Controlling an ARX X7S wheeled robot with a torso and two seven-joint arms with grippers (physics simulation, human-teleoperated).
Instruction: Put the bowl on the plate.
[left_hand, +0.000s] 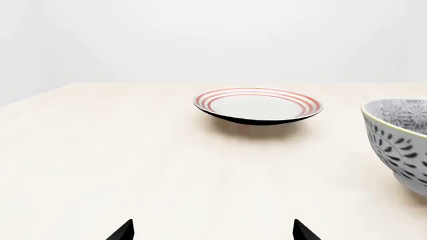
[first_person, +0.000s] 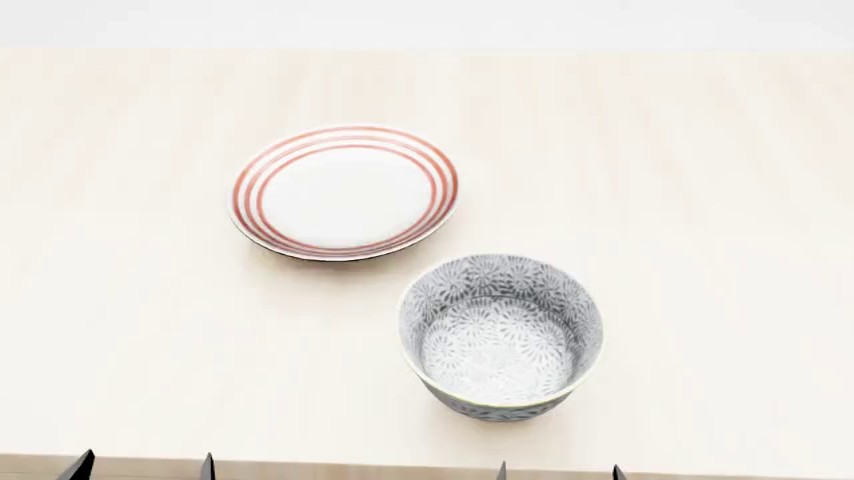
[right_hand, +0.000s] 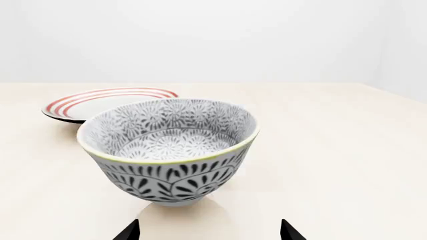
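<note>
The bowl (first_person: 502, 336), grey-and-white floral with a pale yellowish rim, stands upright on the pale table, near its front edge. The plate (first_person: 346, 191), white with red-orange rings, lies behind and to the left of it, a small gap between them. In the right wrist view the bowl (right_hand: 170, 150) is close ahead of my right gripper (right_hand: 209, 231), which is open and empty. My left gripper (left_hand: 212, 231) is open too, with the plate (left_hand: 257, 105) farther off and the bowl (left_hand: 400, 140) to one side. In the head view only the fingertips (first_person: 206, 466) of both grippers show at the table's front edge.
The pale wooden table (first_person: 694, 180) stretches wide around both dishes. Its far edge meets a plain white wall (left_hand: 213, 40). Nothing else stands on it.
</note>
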